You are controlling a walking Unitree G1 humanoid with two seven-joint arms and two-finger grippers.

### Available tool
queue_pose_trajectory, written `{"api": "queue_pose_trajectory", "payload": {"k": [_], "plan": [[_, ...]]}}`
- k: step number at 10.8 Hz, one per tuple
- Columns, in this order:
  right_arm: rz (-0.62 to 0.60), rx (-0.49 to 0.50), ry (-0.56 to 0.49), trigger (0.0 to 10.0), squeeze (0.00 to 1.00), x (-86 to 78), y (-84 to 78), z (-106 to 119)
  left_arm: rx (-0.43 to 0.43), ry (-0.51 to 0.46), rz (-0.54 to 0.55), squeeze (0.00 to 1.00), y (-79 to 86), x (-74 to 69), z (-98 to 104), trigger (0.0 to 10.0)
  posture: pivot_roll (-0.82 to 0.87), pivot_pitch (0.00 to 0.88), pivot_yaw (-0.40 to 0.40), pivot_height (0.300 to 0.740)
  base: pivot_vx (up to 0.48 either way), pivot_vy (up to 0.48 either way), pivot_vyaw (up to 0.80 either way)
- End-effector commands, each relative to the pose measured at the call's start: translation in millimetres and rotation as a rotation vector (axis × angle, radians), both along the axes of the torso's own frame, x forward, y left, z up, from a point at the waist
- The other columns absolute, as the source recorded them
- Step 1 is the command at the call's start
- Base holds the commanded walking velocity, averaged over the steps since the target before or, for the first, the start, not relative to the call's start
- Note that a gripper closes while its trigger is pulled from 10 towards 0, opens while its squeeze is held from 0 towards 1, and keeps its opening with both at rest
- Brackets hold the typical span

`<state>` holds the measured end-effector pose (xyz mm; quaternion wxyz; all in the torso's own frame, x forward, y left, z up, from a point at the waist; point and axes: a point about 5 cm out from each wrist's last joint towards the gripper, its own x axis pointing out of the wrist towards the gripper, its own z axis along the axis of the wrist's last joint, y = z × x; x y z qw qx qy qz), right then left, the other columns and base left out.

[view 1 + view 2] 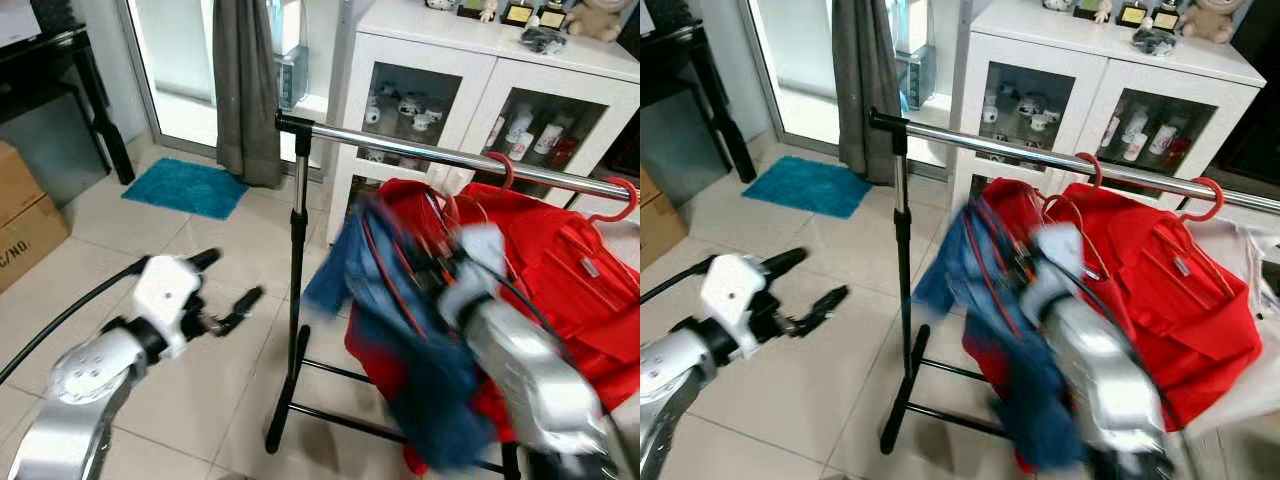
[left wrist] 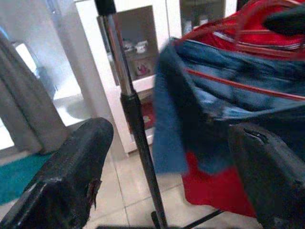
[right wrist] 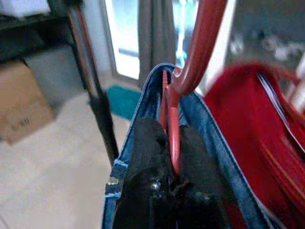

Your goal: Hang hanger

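Note:
A red hanger (image 3: 174, 138) carrying a blue denim garment (image 1: 400, 330) is clamped at its neck by my right gripper (image 3: 172, 143), shut on it, below the chrome rail (image 1: 450, 155) of the clothes rack. Its hook (image 3: 200, 43) rises above the fingers. The garment and arm are blurred with motion. Two more red hangers (image 1: 505, 170) with red garments (image 1: 560, 280) hang on the rail to the right. My left gripper (image 1: 228, 290) stands open and empty, left of the rack's black post (image 1: 298, 250).
A white glass-door cabinet (image 1: 470, 90) stands behind the rack. A grey curtain (image 1: 245, 90) and a teal mat (image 1: 185, 185) lie at the back left. Cardboard boxes (image 1: 25, 210) sit far left, beside a black table. The rack's black base bars (image 1: 330, 400) cross the tiled floor.

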<state>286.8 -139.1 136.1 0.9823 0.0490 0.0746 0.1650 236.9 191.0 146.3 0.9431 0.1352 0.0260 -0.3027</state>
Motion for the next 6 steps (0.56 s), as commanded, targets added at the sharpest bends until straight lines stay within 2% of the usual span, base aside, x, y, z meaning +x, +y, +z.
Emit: {"api": "queue_pose_trajectory", "payload": {"k": [1,3,4,6], "plan": [[-0.019,-0.023,-0.040,0.0,0.00,9.7,7.6,6,0.009,-0.012,-0.036,0.00,-3.9,1.3,7,10.0,0.02,0.000,-0.028,0.740,0.000,0.000,0.00],[-0.005,-0.062,-0.064,0.0,0.00,33.0,25.6,15,0.008,-0.006,-0.095,0.00,-7.5,-0.1,11,10.0,0.02,0.000,-0.021,0.740,0.000,0.000,0.00],[-0.032,-0.101,-0.070,0.0,0.00,49.2,30.3,20,-0.008,-0.008,-0.127,0.00,-10.5,-1.2,15,10.0,0.03,0.000,-0.020,0.740,0.000,0.000,0.00],[-0.104,-0.098,-0.064,0.0,0.00,74.0,31.6,29,-0.003,-0.004,-0.139,0.00,-11.2,-2.1,16,10.0,0.03,0.000,-0.026,0.740,0.000,0.000,0.00]]}}
